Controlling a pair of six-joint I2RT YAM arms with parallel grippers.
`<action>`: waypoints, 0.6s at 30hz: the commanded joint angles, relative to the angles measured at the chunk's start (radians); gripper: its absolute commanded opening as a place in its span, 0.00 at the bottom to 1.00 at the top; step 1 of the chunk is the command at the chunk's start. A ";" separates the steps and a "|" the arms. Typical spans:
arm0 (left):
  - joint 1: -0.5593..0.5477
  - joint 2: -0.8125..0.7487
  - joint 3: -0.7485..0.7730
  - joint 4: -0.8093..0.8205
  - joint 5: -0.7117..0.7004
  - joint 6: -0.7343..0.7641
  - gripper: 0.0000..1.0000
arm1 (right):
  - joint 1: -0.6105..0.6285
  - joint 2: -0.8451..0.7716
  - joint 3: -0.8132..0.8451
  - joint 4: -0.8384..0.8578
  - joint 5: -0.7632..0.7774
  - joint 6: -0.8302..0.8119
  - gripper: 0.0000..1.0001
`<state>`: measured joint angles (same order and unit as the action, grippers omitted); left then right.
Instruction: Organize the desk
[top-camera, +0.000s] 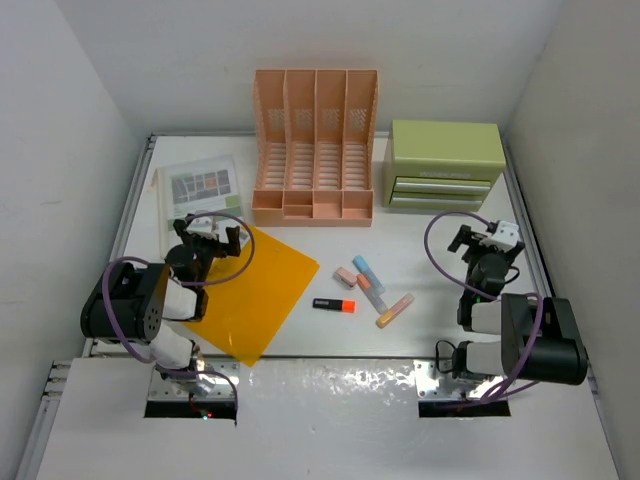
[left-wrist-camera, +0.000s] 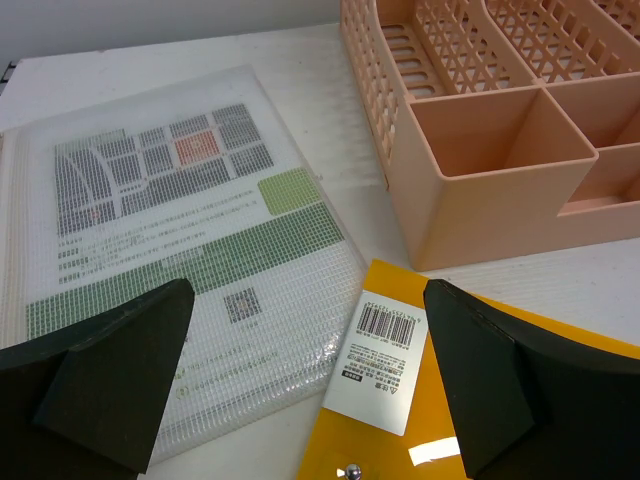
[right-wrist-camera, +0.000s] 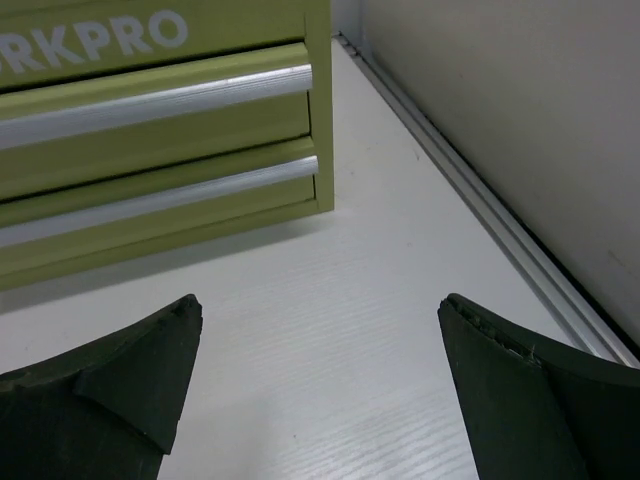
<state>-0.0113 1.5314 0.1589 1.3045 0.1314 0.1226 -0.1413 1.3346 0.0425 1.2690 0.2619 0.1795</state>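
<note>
White counter (top-camera: 430, 290), metal-railed, spans the white-walled enclosure. Peach file rack (top-camera: 315, 150) and green drawer box (top-camera: 445, 165), drawers shut, stand at far edge. Left gripper (top-camera: 213, 230) spread over orange folder (top-camera: 260, 295); right gripper (top-camera: 487, 237) spread over bare counter.

The left arm (top-camera: 135, 305) and right arm (top-camera: 530, 340) are showing black housings, white segments, looping purple cables (top-camera: 427, 242) and black wedge fingers (left-wrist-camera: 100, 380).
</note>
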 joint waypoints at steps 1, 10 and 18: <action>0.010 -0.016 0.010 0.047 0.002 0.000 1.00 | 0.008 -0.009 -0.119 -0.067 -0.010 -0.003 0.99; 0.036 -0.216 0.253 -0.496 0.123 0.050 1.00 | -0.001 -0.311 0.204 -0.562 -0.106 0.121 0.99; 0.039 -0.249 0.709 -1.183 0.165 0.115 0.97 | -0.082 -0.206 0.605 -1.026 -0.330 0.460 0.84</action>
<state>0.0170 1.2797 0.8326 0.4545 0.2432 0.2119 -0.1745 1.0607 0.5842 0.4332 0.0830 0.4450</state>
